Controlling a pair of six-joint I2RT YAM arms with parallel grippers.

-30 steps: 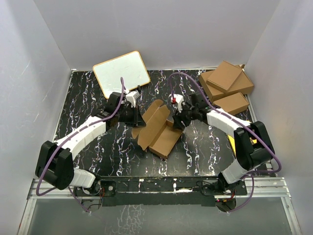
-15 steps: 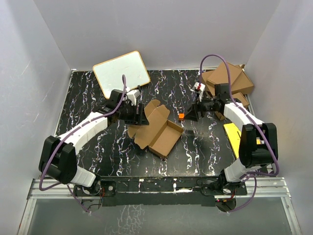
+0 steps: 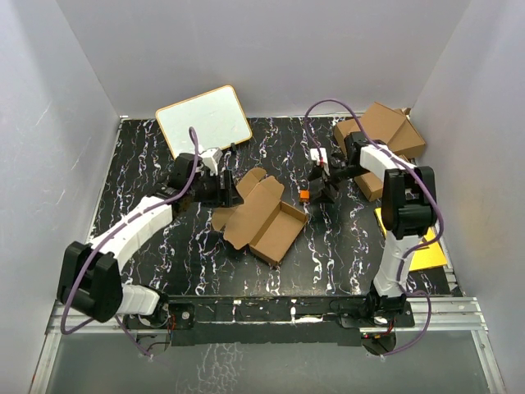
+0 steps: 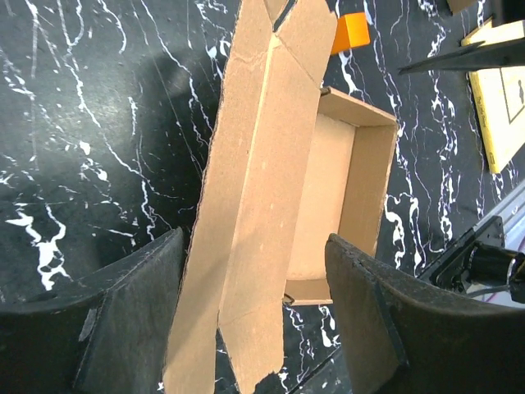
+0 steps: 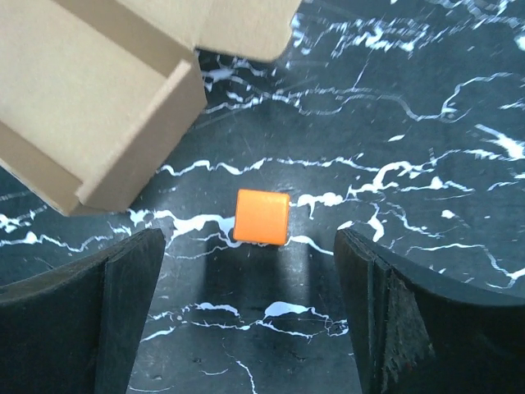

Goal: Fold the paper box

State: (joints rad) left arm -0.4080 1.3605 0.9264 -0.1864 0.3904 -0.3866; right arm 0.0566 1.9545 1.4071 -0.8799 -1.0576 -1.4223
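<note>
The paper box (image 3: 264, 220) is plain brown cardboard, lying mid-table with its tray part open upward and its long flaps spread to the left. My left gripper (image 3: 230, 194) hovers over those flaps, open; in the left wrist view the long flap (image 4: 246, 246) runs between the fingers (image 4: 123, 324) with a gap on the right side. My right gripper (image 3: 325, 187) is open, just right of the box. In the right wrist view a box corner (image 5: 98, 107) shows at upper left, and a small orange cube (image 5: 262, 217) lies on the table ahead of the open jaws.
A whiteboard (image 3: 203, 123) lies at the back left. Larger brown cartons (image 3: 379, 139) are stacked at the back right. A yellow sheet (image 3: 420, 246) lies at the right edge beside the right arm. The orange cube (image 3: 303, 194) sits between box and right gripper.
Both grippers have opened and let go of the box. The right gripper pulled away to the right, uncovering the orange cube. The box has stayed in place on the table.
</note>
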